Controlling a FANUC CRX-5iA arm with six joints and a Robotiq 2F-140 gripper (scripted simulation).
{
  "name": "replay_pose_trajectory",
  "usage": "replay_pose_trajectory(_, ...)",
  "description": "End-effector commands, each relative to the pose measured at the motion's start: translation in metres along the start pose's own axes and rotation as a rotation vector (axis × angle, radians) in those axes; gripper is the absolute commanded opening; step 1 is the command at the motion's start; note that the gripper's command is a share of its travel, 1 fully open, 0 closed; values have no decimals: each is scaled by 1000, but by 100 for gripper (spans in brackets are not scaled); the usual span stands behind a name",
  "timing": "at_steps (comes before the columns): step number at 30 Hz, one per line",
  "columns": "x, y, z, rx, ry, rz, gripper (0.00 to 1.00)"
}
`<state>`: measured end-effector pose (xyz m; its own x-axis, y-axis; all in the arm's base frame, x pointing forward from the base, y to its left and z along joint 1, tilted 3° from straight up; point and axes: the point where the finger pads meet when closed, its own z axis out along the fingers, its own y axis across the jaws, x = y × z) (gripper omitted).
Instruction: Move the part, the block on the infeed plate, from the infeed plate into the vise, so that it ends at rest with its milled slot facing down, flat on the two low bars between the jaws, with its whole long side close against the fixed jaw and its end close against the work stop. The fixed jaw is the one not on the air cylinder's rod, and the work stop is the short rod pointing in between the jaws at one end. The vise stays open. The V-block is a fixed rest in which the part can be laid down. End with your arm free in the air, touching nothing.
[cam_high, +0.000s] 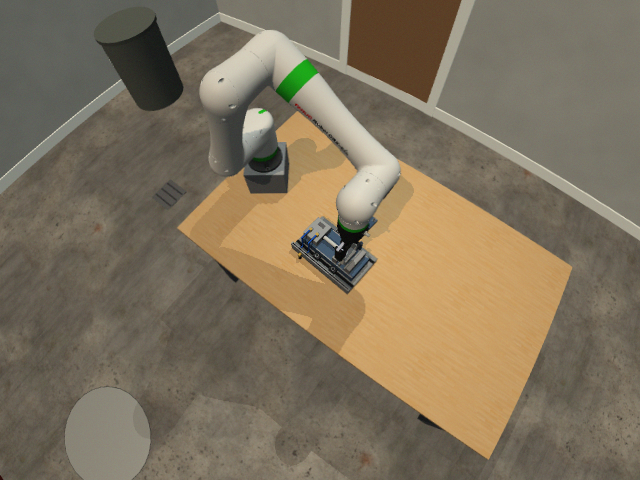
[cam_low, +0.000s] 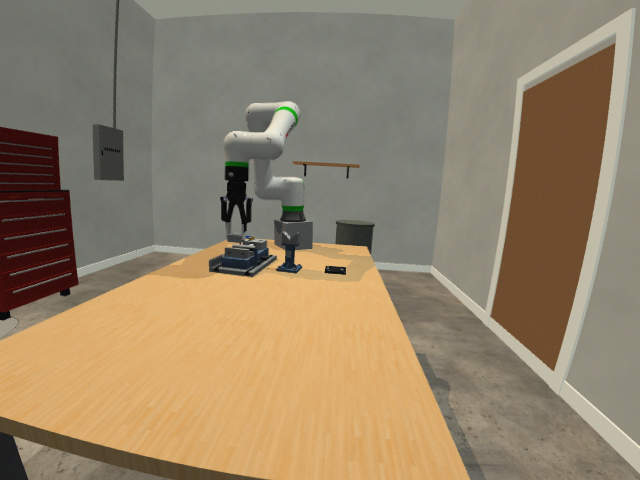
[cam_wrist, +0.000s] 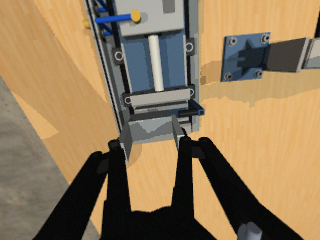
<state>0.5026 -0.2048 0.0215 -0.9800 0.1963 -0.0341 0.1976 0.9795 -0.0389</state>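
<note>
My gripper (cam_wrist: 151, 125) is shut on the part (cam_wrist: 151, 129), a grey block gripped across its width between the finger pads. It hangs just above the open vise (cam_wrist: 155, 65), on the near side of the moving jaw (cam_wrist: 159, 98), which sits on the white cylinder rod (cam_wrist: 156, 62). The dark work stop rod (cam_wrist: 192, 113) points in just right of the part. In the exterior view the part (cam_low: 235, 237) is a little above the vise (cam_low: 241, 256), under the gripper (cam_low: 236, 227). The fixed jaw is hidden under the part and fingers. The slot's facing cannot be told.
The V-block (cam_low: 288, 252) stands on its blue base right of the vise and also shows in the wrist view (cam_wrist: 265, 54). The dark infeed plate (cam_low: 334, 269) lies bare farther right. The robot base (cam_low: 293, 233) stands behind.
</note>
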Motion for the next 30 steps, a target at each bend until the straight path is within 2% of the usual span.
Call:
replay_pose_trajectory(1,0,0,3,0,0,0,0)
replay_pose_trajectory(30,0,0,15,0,0,0,0)
